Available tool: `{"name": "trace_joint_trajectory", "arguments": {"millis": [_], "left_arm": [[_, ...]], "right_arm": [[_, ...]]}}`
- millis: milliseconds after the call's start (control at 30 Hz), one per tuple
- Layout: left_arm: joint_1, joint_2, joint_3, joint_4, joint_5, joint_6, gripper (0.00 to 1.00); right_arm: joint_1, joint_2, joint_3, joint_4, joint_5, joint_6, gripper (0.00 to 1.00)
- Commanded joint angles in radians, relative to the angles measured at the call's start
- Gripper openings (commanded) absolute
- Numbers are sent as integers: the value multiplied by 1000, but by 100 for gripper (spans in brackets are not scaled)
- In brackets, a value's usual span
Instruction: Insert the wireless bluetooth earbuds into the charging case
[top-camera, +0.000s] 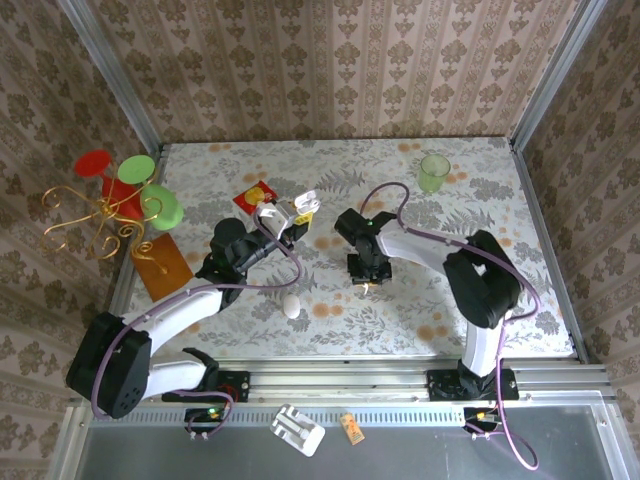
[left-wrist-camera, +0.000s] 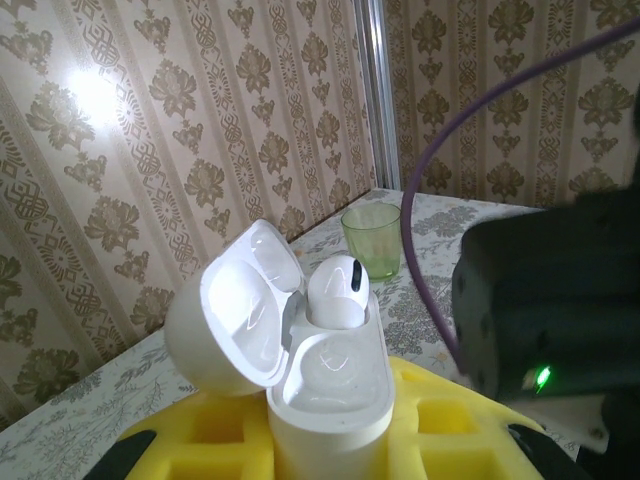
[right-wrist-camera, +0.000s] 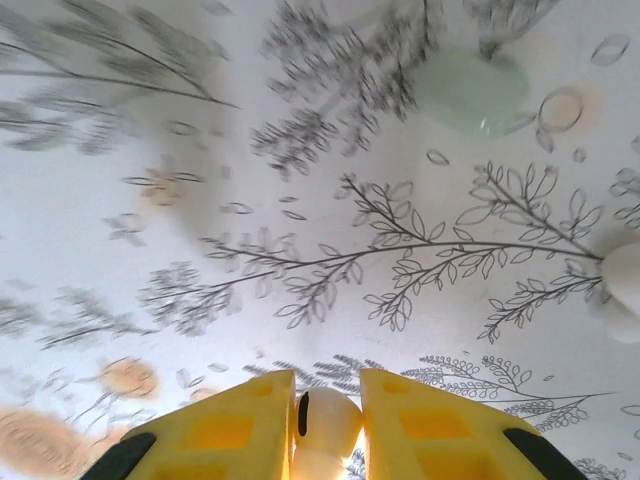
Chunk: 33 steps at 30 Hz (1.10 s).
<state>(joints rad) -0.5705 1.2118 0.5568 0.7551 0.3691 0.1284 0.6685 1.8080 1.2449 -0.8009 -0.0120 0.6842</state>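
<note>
The white charging case (left-wrist-camera: 330, 400) stands upright with its lid (left-wrist-camera: 235, 315) swung open to the left, and my left gripper (left-wrist-camera: 330, 420) is shut on its body between yellow fingers (left-wrist-camera: 450, 415). One earbud (left-wrist-camera: 337, 290) sits in the far socket; the near socket is empty. In the top view the left gripper (top-camera: 285, 218) holds the case (top-camera: 272, 213) above the table's middle left. My right gripper (right-wrist-camera: 327, 400) is shut on the other earbud (right-wrist-camera: 325, 425), close over the patterned tablecloth; from above the right gripper (top-camera: 368, 282) points down at mid-table.
A white egg shape (top-camera: 291, 305) lies near the front, left of the right gripper. A green cup (top-camera: 434, 172) stands at the back right. Red card (top-camera: 257, 195), orange card (top-camera: 160, 262) and a gold stand (top-camera: 100, 215) are on the left.
</note>
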Motion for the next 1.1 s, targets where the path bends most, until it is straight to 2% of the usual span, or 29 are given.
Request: {"name": "trace_joint_trajectory", "arguments": {"millis": [0, 300, 467, 600, 867, 1067], "left_arm": [[-3, 7, 22, 36, 10, -5, 0], [-4, 18, 26, 32, 39, -52, 0], [-15, 23, 9, 30, 59, -104, 0], [-17, 33, -4, 36, 119, -160, 0], [-47, 81, 29, 42, 196, -251, 0], [-74, 132, 54, 79, 217, -289, 0]], "right_arm": [[3, -114, -44, 92, 68, -68, 22], [14, -349, -86, 223, 209, -237, 22], [21, -463, -97, 343, 220, -325, 20], [32, -526, -98, 446, 197, -387, 20], [65, -546, -62, 563, 147, -460, 21], [93, -504, -22, 623, 123, -471, 21]]}}
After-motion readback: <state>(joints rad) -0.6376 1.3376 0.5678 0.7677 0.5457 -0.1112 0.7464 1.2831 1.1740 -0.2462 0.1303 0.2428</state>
